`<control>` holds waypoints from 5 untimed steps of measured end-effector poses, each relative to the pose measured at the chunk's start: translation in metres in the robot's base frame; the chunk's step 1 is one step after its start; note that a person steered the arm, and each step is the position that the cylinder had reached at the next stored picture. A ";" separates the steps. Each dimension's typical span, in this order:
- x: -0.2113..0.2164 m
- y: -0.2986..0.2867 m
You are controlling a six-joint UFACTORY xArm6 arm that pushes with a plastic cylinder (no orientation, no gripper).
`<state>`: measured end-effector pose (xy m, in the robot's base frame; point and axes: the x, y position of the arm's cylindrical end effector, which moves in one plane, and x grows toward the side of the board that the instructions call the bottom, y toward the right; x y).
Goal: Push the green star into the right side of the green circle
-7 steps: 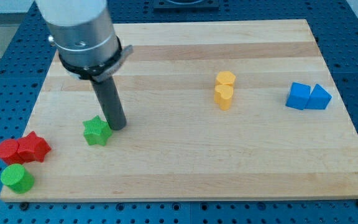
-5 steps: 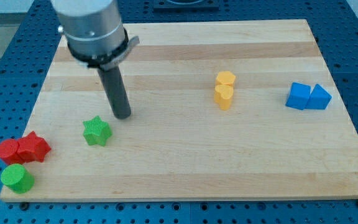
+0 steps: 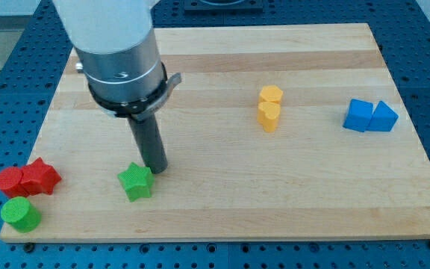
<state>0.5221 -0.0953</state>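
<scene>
My tip [image 3: 157,169], no claw fitted, apparently touches the green star [image 3: 136,183] at its upper right; green circle [image 3: 20,214] sits lower left.

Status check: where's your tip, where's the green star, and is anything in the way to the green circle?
My tip at the green star's upper right, about touching. Green circle far off at the view's lower left. Red blocks just above it, off the path.

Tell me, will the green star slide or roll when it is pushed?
The green star lies flat on the smooth wooden board, so it probably slides. Its points may make it turn, because my tip touches its upper right side, off centre.
</scene>
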 end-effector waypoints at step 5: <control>0.056 -0.041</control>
<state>0.5785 -0.1366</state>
